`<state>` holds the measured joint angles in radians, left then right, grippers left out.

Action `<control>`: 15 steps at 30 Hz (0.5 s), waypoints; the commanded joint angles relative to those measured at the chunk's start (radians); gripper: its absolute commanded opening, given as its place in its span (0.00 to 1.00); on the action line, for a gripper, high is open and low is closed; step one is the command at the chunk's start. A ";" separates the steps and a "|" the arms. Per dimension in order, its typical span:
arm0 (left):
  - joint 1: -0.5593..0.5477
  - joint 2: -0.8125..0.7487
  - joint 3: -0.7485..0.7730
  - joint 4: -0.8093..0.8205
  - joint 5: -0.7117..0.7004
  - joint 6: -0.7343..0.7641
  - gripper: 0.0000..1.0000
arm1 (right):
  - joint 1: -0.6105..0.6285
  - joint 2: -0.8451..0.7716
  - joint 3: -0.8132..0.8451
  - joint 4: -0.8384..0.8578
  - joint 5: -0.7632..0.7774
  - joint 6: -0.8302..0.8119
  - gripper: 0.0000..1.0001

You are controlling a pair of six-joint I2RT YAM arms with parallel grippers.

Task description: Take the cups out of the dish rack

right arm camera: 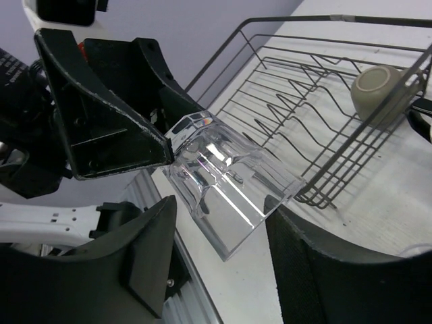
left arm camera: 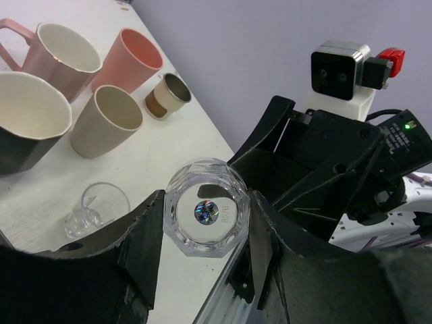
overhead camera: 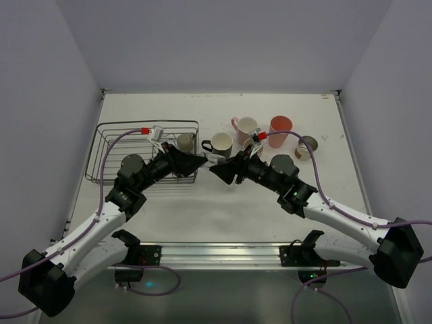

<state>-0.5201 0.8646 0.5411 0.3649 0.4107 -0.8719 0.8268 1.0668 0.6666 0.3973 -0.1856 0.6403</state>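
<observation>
left gripper is clamping a clear glass. right gripper is straddling it, grip unclear. only an olive mug is sitting in the dish rack.

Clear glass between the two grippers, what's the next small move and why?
Probably close the right gripper on the clear glass: its fingers flank it while the left gripper grips the other end, which looks like a handover.

The glass is clear, the mug pink, the tumbler salmon, the dish rack dark.
</observation>
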 commanded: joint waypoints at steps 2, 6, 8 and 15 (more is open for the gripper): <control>-0.011 -0.007 -0.012 0.100 0.045 -0.036 0.15 | 0.000 -0.025 -0.022 0.190 -0.057 0.044 0.54; -0.018 0.007 -0.018 0.115 0.059 -0.039 0.32 | 0.000 -0.007 -0.041 0.254 -0.092 0.085 0.41; -0.020 0.013 -0.021 0.106 0.062 -0.033 0.56 | 0.000 -0.013 -0.054 0.311 -0.103 0.105 0.24; -0.020 -0.006 0.023 -0.072 0.002 0.088 0.93 | -0.002 -0.097 -0.047 0.144 -0.055 0.061 0.01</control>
<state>-0.5373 0.8764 0.5289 0.3767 0.4324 -0.8555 0.8288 1.0267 0.5999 0.5838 -0.2790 0.7338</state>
